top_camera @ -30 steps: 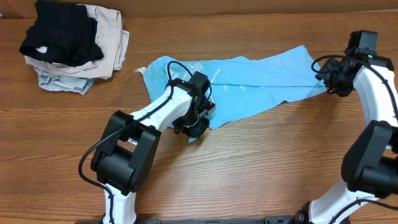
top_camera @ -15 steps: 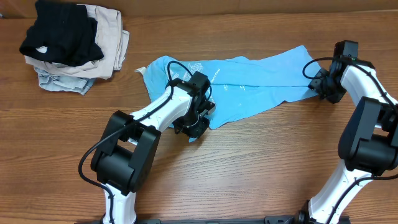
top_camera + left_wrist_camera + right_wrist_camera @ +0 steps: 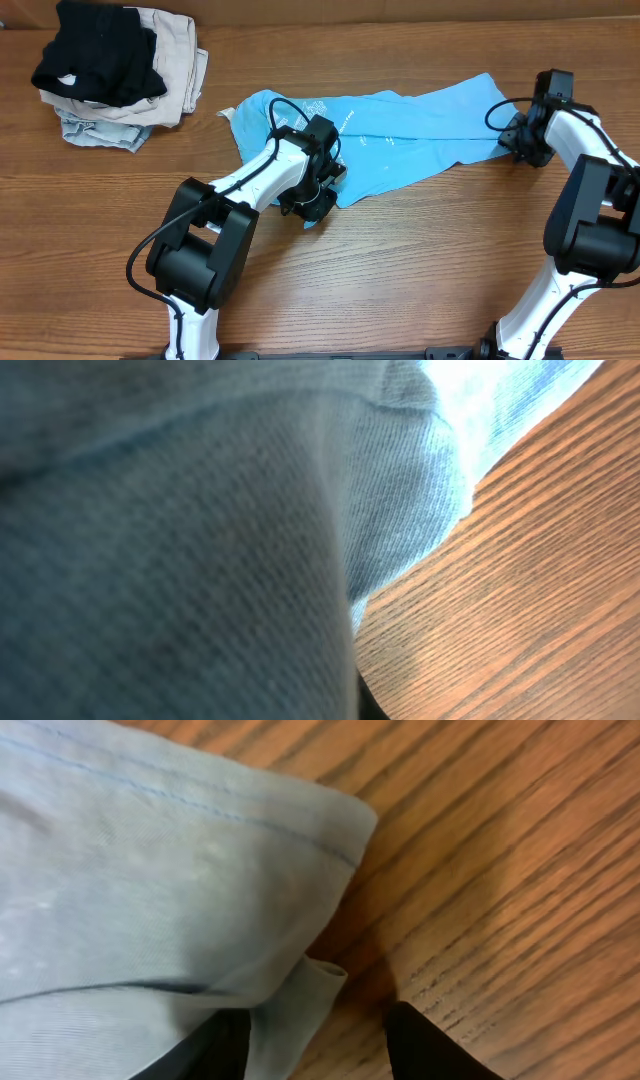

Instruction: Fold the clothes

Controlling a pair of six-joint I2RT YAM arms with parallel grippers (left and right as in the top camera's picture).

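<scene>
The light sky-blue thin cotton T-shirt lies as a long rumpled band between the two pairs of jaws, and I judge no neat fold is made yet. The left jaws are clenched on one end. The right jaws stand apart, straddling the other end's corner on the brown wooden surface.

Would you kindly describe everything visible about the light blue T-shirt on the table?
The T-shirt is thin, light blue knit cotton with small white print, lying crumpled in a long band across the wooden table. The left gripper is shut on its lower left edge; the right gripper stands open around its hemmed right corner.
</scene>
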